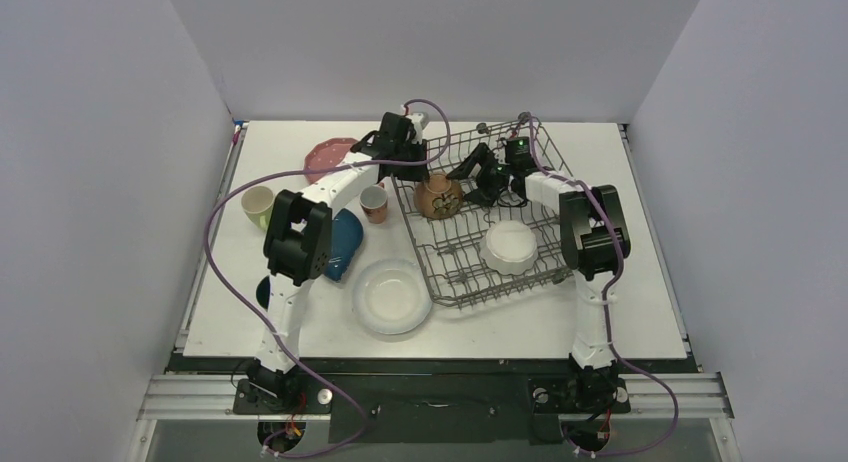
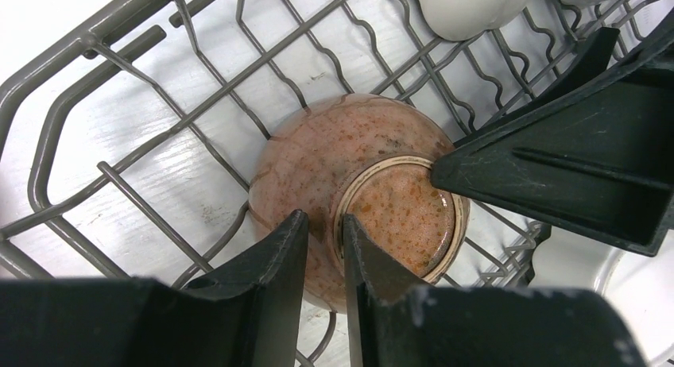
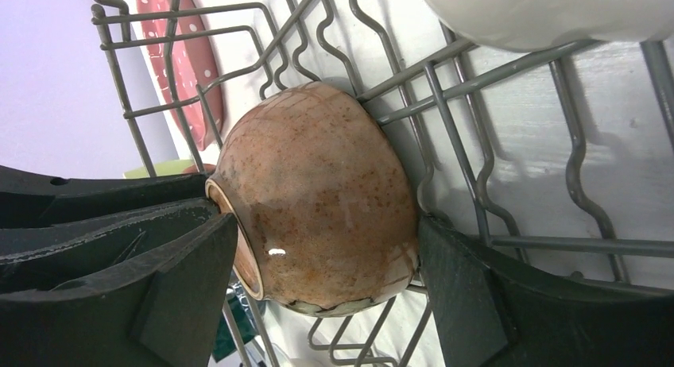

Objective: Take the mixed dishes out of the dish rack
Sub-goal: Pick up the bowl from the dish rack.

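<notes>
Dark grey wire dish rack, right of centre on my white table, pale walls around. It holds a brown bowl on its side at the far left and a white bowl at the near right. Left of the rack are a white plate, a blue leaf-shaped dish and an orange cup. My right gripper, spread wide, clasps the brown bowl. My left gripper pinches its foot ring.

The dish rack prongs and right end effector hem in the brown bowl.
</notes>
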You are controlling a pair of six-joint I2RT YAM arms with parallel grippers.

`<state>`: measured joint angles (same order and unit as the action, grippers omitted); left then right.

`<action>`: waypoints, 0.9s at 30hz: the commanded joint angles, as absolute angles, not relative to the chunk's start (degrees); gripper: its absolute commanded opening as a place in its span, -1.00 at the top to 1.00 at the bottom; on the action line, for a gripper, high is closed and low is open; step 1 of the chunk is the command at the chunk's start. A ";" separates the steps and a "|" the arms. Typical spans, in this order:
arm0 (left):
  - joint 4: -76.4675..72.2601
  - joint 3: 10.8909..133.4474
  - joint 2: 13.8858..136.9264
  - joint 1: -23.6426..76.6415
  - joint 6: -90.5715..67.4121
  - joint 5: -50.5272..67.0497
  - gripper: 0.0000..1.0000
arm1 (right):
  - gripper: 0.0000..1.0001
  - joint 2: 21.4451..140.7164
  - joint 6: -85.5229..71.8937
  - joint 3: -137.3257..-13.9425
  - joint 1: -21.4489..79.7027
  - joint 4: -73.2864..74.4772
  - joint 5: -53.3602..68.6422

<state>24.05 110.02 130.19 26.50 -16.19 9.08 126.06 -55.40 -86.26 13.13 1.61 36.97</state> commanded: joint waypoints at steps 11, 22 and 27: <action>27.28 105.70 130.10 23.05 -17.60 10.58 0.52 | -0.57 128.45 -52.59 -94.17 17.28 14.06 30.27; 26.94 103.26 129.69 21.49 -17.84 10.72 0.76 | -0.58 129.04 -59.28 -89.68 15.58 6.71 33.91; 26.76 102.31 129.92 20.83 -17.71 10.97 0.78 | -0.58 128.76 -62.86 -87.31 15.17 1.17 36.63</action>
<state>19.25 105.54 128.86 23.94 -19.53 15.92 126.52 -56.62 -89.56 14.70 7.18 33.61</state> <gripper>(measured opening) 0.141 0.793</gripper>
